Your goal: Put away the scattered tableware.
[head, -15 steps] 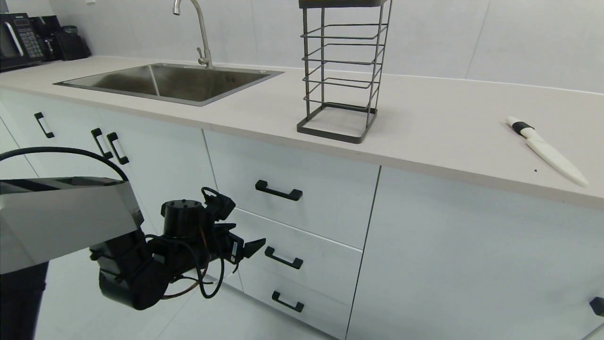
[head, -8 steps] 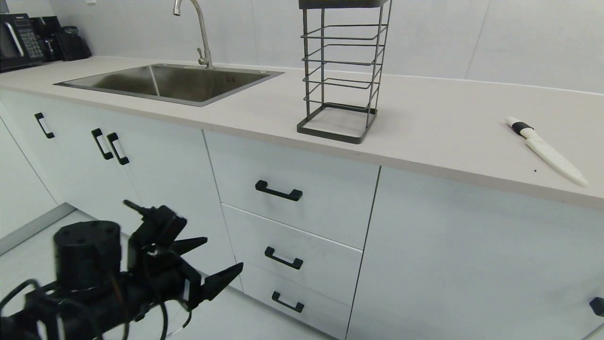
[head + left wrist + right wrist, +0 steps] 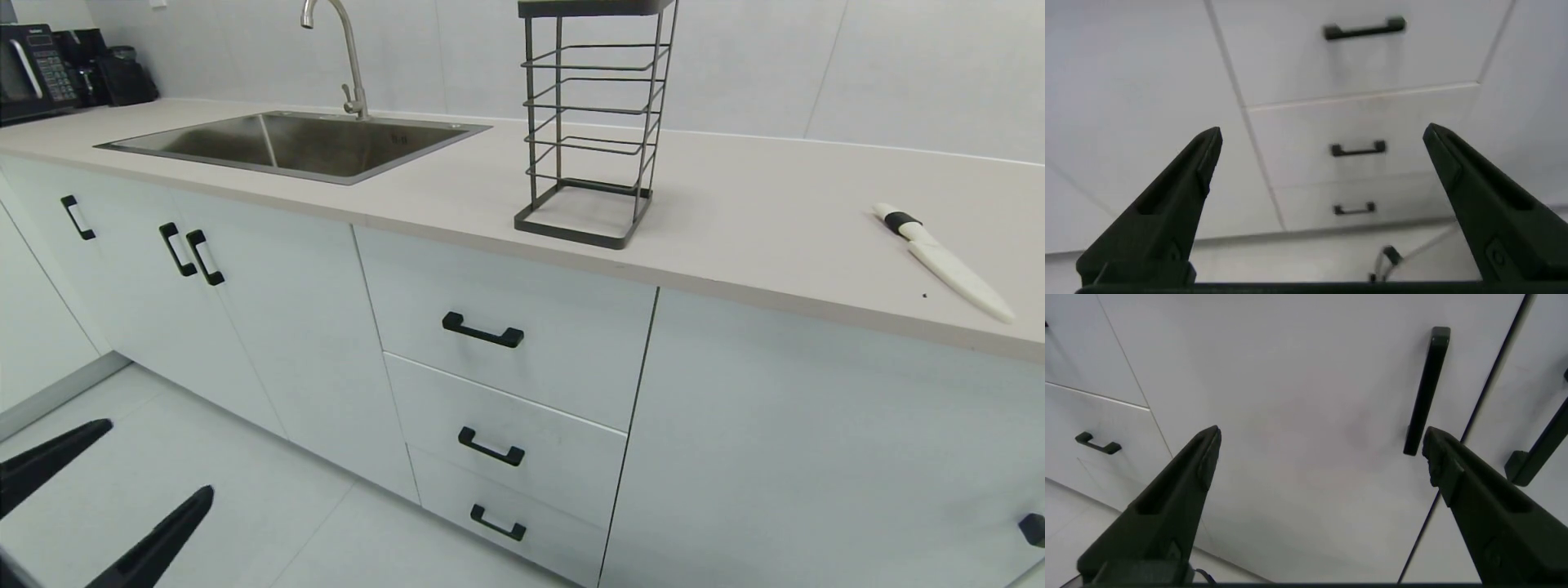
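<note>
Down low, left claw gapes wide facing the drawers; right claw equally wide.

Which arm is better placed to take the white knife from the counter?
Probably the right: the knife lies on the counter's right side, while the left claw hangs open, low and far to the left.

Head view: high, angled forward and down over countertop and cabinet fronts.
Left wrist view: low, facing drawer stack past left gripper, moderately near.
Right wrist view: close against a cabinet door.
Shared by the head and left wrist views: the three drawers.
</note>
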Controlling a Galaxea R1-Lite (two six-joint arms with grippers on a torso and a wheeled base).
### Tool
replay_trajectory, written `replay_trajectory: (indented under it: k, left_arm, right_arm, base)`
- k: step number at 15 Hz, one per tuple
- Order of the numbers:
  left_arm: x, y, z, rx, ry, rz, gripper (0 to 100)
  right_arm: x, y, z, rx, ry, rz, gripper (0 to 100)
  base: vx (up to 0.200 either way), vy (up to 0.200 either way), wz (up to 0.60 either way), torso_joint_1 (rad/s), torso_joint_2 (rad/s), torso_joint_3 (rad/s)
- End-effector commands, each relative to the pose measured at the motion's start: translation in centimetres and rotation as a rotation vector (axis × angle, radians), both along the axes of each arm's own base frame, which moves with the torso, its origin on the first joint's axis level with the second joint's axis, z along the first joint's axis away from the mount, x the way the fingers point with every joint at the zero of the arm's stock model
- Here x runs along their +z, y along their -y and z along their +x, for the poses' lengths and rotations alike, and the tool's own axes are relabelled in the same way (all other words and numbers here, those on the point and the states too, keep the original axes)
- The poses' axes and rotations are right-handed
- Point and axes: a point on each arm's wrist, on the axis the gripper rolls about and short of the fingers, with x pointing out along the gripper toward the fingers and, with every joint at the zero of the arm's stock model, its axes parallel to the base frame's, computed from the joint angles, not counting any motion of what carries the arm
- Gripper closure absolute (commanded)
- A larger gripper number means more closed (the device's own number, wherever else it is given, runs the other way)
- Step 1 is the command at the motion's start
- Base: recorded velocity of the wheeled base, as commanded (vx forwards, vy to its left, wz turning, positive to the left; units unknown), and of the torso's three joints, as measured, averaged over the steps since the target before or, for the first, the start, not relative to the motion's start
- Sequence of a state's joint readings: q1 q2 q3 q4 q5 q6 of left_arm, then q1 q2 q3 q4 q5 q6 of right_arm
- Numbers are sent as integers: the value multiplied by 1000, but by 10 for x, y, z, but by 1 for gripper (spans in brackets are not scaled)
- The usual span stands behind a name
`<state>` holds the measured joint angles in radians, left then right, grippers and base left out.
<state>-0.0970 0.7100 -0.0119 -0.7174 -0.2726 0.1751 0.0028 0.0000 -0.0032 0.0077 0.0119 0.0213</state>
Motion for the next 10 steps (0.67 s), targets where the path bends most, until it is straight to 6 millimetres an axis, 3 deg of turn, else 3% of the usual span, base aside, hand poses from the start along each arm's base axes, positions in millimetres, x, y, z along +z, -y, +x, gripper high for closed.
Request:
replay_trajectory:
  k: [1,3,4,6,9,10]
  left_arm:
    - [-17,-5,-63,93,240,37,0]
    - [-42,-5,-83,72,266,68,0]
    - [-44,-5,-82,71,244,74,0]
    - [-64,-7,-79,151,9,27,0]
    - [-62,-7,-79,163,44,18,0]
    - [-62,-7,-79,158,42,10,0]
  right_arm:
    - [0,0,0,1,-2,0,0]
    - [0,0,0,1,-2,0,0]
    - [0,0,0,1,-2,0,0]
    - [0,0,0,1,-2,0,0]
    - [0,0,0,1,-3,0,0]
    - [0,0,0,1,-3,0,0]
  base:
    - [0,0,0,0,0,0]
    - [0,0,0,0,0,0]
    - [0,0,0,0,0,0]
    - [0,0,0,0,0,0]
    - [0,0,0,0,0,0]
    - [0,0,-600,-2,2,2]
